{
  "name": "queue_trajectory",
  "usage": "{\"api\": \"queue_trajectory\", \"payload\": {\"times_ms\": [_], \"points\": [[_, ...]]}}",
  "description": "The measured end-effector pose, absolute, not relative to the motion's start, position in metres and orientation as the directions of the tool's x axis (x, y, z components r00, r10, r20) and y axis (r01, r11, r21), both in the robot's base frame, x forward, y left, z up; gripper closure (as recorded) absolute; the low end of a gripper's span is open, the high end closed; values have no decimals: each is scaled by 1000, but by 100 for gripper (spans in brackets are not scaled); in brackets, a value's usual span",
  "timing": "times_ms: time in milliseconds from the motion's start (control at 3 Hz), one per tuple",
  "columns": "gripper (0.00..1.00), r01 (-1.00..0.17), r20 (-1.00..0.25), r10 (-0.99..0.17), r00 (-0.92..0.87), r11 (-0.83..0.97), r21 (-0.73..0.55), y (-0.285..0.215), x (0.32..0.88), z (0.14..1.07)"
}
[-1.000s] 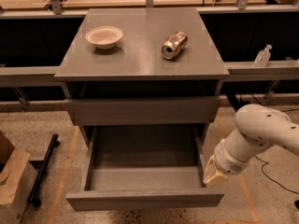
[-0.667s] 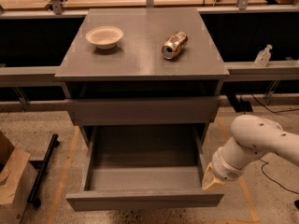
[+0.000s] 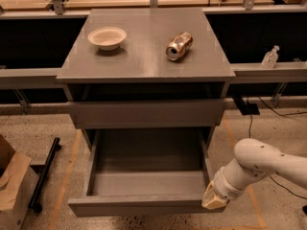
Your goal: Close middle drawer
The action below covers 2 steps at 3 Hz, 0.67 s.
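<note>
Camera view: gripper [image 3: 214,201] is low at the right, at the right front corner of the middle drawer [image 3: 139,207]; we can't tell if it's touching. The drawer is pulled far out, its front running left from the gripper. Gripper apart or together: we cannot tell. We'd move left toward the front's centre, then push straight in. A corner push risks racking it.

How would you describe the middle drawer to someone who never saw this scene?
Find the grey cabinet with a bowl and can on top. Below its top front, the middle drawer is the only one pulled far out, with the claw at its front right corner.
</note>
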<state>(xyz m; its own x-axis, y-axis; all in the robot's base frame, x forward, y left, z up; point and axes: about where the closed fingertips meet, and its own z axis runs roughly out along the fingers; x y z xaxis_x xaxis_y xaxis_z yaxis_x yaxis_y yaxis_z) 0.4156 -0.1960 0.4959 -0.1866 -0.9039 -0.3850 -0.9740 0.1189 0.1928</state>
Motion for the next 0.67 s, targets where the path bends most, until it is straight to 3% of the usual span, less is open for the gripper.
{"api": "queue_trajectory", "payload": {"times_ms": [667], "points": [[100, -970, -345, -921, -181, 109, 218, -190, 411, 477]]}}
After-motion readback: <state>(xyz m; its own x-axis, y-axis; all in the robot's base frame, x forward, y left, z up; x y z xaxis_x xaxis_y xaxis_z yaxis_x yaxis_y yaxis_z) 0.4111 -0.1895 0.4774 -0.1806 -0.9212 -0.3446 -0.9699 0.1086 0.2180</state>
